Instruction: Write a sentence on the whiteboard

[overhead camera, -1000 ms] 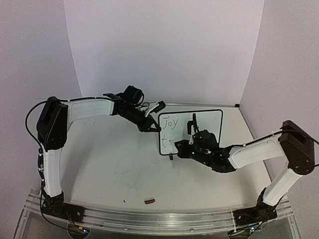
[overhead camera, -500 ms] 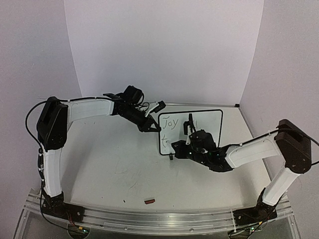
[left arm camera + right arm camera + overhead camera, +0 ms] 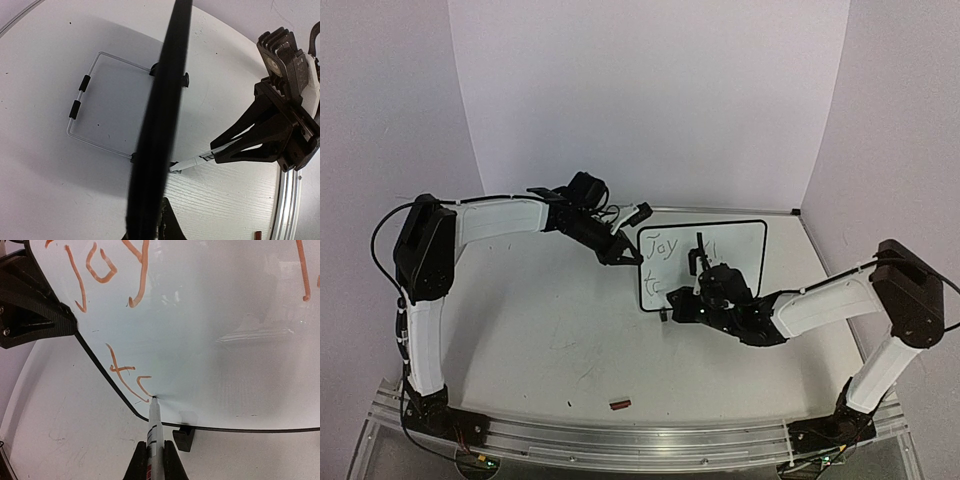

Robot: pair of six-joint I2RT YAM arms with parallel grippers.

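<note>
The right claw is closed around a marker, whose tip touches the whiteboard just ahead of it, at the second line of the sentence. The left claw is clamped on the whiteboard's left edge, and the board stands upright on the desk.

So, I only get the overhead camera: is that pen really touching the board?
Observer: Yes. In the right wrist view the tip of the marker sits on the whiteboard, at the end of a small curve after a "t".
Visitor: What colour is the writing?
Observer: Close up, the sentence is orange-red, with "Joy" on the line above.
Visitor: What props the board up?
Observer: The left wrist view shows a wire stand behind it.
</note>
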